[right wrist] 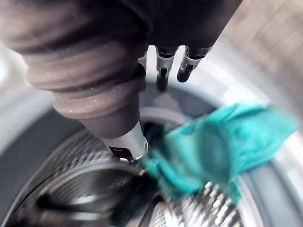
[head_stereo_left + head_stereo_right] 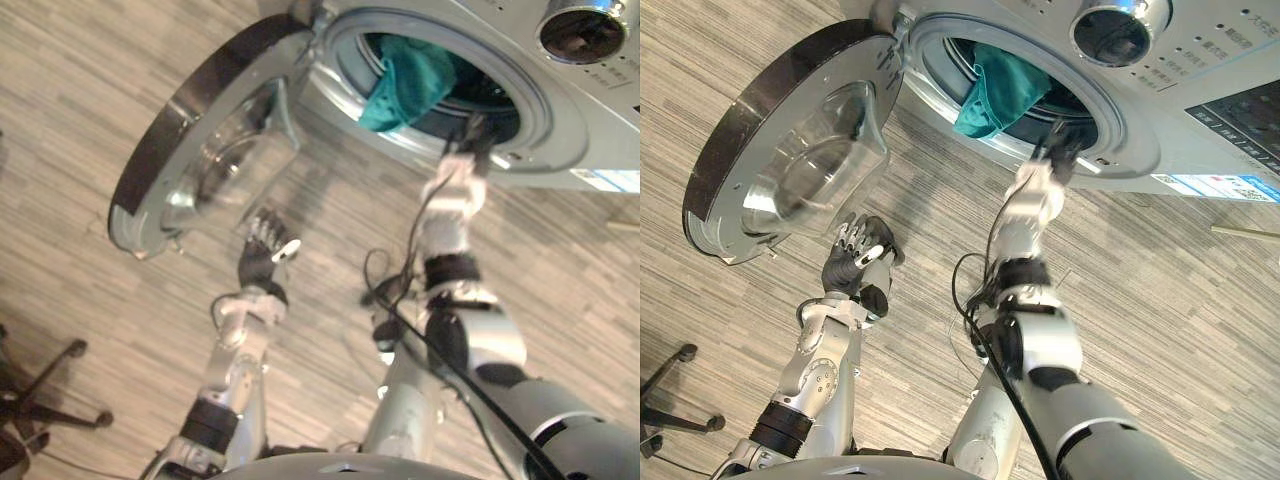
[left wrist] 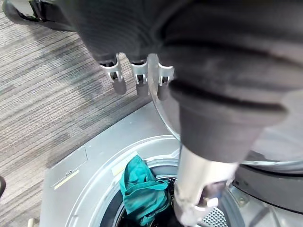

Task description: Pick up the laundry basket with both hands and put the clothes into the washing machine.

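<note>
teal cloth (image 2: 405, 85): bunched and crumpled, draped over the rim of the drum mouth (image 2: 545, 105) on the door-hinge side; part inside, one flap drooping out over the seal; looks soft and light, prob slides either way; sth dark behind it in the drum, can't tell what.

right hand (image 2: 1060, 152) sits at the near edge of the drum mouth, near the cloth, not on it afaict; in its wrist view the fingers (image 1: 162, 71) run straight, thumb apart, nothing gripped; so spread and empty.

washing machine (image 2: 590, 130) door (image 2: 790, 150) is swung wide to the robot's left, clear of the opening.

left hand (image 2: 265, 250) is low under the door, over the floor (image 2: 100, 100); fingers relaxed, holding nothing, idle.

my read: loading step, near the end; cloth not fully in yet.

next move as I see it: right hand goes across to the hanging flap, pushes or pinches it, carries it past the seal deep into the drum; then backs out w/o dragging it along.

risks: flap snags on the fingers; or gets pinched in the seal if the door shuts on it.
</note>
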`<state>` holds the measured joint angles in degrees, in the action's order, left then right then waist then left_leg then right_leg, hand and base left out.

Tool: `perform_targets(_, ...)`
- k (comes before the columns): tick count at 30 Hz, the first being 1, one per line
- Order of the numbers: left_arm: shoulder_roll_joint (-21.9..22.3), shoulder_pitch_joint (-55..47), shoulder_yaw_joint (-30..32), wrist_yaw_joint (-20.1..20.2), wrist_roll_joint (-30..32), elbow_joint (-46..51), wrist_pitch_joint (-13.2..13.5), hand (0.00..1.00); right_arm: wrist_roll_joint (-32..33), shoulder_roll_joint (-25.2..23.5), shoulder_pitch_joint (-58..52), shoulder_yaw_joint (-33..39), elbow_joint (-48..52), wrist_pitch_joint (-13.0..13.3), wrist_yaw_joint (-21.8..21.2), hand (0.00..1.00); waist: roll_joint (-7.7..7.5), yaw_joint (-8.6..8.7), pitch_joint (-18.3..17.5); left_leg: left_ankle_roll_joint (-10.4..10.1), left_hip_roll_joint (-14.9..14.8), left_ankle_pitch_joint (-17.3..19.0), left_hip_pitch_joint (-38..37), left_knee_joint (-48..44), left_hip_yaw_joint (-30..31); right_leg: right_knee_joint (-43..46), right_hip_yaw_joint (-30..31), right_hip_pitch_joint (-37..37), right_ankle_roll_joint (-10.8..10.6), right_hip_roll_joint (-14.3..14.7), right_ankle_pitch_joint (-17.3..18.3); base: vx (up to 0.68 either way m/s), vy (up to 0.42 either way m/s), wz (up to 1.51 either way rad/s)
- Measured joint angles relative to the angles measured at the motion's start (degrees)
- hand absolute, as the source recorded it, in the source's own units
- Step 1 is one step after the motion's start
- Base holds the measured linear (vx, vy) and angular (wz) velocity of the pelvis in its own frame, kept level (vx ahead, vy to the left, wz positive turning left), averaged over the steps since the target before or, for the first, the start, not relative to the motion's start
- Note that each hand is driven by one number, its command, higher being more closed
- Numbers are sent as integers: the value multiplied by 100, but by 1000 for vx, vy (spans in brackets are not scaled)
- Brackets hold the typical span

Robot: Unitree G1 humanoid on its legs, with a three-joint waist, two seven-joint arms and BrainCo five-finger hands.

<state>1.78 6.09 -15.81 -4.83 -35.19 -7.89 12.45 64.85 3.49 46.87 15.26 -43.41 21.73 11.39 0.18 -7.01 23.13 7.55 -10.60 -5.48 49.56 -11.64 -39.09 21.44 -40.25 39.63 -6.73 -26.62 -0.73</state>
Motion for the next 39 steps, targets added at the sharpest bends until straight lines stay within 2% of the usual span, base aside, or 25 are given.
perform_targets(2, 78, 0, 36, 0, 44, 7, 2, 0, -2, -424, -639, -311, -59, -150, -139, 0, 0, 23, 0, -109, 29, -79, -59, 147, -42, -42, 6, 9, -3, 10, -46, -54, 85, -8)
perform_targets(4, 162, 16, 119, 7, 56, 9, 2, 0, -30, -835, -1321, -749, -51, -304, -322, 0, 0, 131, 0, -298, 41, -219, -96, 317, -30, -54, -10, 17, 2, 74, -47, -66, 52, 2)
perform_targets(7, 161, 44, 202, 8, 60, -5, 1, 0, -443, -857, -1847, -1027, -29, -448, -655, 0, -2, 177, -1, -465, 59, -347, -215, 512, -35, -16, -11, 5, 49, 97, 0, -65, 16, -1)
perform_targets(11, 158, 155, 244, 2, 66, -128, 6, 0, -681, -791, -2072, -1189, -29, -460, -935, 0, -5, 241, -4, -495, 63, -410, -280, 621, -34, 13, -1, -4, 55, 119, 54, -69, -7, -2)
perform_targets(16, 160, 245, 258, -20, 65, -228, 9, 0, -680, -670, -1876, -1447, -202, -568, -997, 0, -2, 186, -5, -429, 104, -533, -276, 800, -14, 4, -48, 10, 49, 160, 66, -32, 4, 3)
perform_targets(21, 158, 214, 261, 27, 53, -159, 37, 0, -670, 19, -698, -1244, -749, -550, -902, 0, 33, -86, -13, -443, 190, -682, -6, 1033, 137, 15, -191, 241, 40, 169, 116, -30, 46, 12)
perform_targets(23, 158, 204, 253, 70, 50, -121, 38, 0, -605, 513, -103, -1180, -907, -447, -814, 0, 99, -180, -15, -372, 234, -798, 259, 1104, 238, 71, -331, 419, 24, 144, 145, -15, 85, 23)
perform_targets(28, 157, 145, 191, 198, 34, 240, 12, 0, -426, 1347, 706, -1186, -1210, -440, -690, 0, 183, -369, 26, -284, 397, -956, 568, 1148, 470, 283, -484, 622, -57, -35, 260, 11, 93, 28)
perform_targets(34, 167, -25, 163, 253, -84, 748, 15, 0, 2, 1842, 1255, -1176, -1402, -468, -247, 0, 269, -425, 28, -310, 407, -1051, 908, 1132, 642, 330, -648, 802, -62, -42, 349, 12, 84, 16)
perform_targets(36, 168, -24, 189, 253, -177, 846, 19, 0, 131, 1876, 1370, -1176, -1400, -485, -199, 0, 326, -412, 55, -178, 400, -1132, 978, 1102, 641, 337, -664, 839, -61, -29, 349, -6, 66, 2)
perform_targets(37, 169, -25, 194, 252, -201, 913, 17, 0, 247, 1876, 1440, -1174, -1396, -502, -149, 0, 356, -390, 70, -8, 392, -1168, 988, 1082, 633, 337, -667, 835, -61, -25, 348, -13, 59, -7)
perform_targets(39, 169, -27, 193, 252, -300, 966, 24, 0, 445, 1842, 1582, -1178, -1377, -603, 29, 0, 371, -415, 77, 72, 297, -1109, 995, 981, 616, 333, -642, 836, -61, 11, 345, -28, 41, -21)
